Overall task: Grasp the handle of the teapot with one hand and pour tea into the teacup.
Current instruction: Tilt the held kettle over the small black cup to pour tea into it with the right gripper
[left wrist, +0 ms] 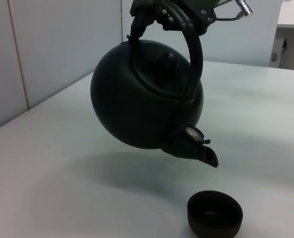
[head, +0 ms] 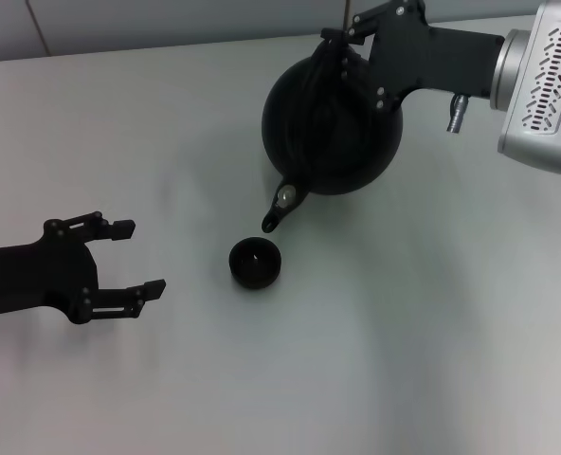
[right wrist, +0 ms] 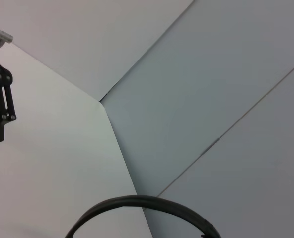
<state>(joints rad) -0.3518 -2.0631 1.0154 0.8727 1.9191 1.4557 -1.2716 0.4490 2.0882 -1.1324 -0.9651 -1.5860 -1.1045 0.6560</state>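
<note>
My right gripper (head: 342,43) is clamped on the handle (head: 330,90) of the teapot (head: 333,123), at about one o'clock in the head view. The jaws are closed around the top of the arch. In the left wrist view the same grip shows at the crest of the handle (left wrist: 191,54), with the teapot (left wrist: 137,99) hanging clear of the table (head: 167,123), its shadow lying on the surface below it.

The teapot is tilted, spout (head: 279,210) down and pointing toward seven o'clock. The lid (left wrist: 168,60) sits in place on top.

The teacup (head: 255,263) stands upright on the table just below the spout tip in the head view, near centre, apart from the pot. In the left wrist view the teacup (left wrist: 215,213) lies under and slightly beyond the spout (left wrist: 206,154). I cannot tell whether any tea is running from the spout or standing in the cup.

My left gripper (head: 124,258) is at about eight o'clock, well apart from cup and pot, its jaws spread wide and holding nothing.

The right wrist view shows only part of my left gripper at the left edge and a curved section of the handle (right wrist: 137,208) against the table and wall.
</note>
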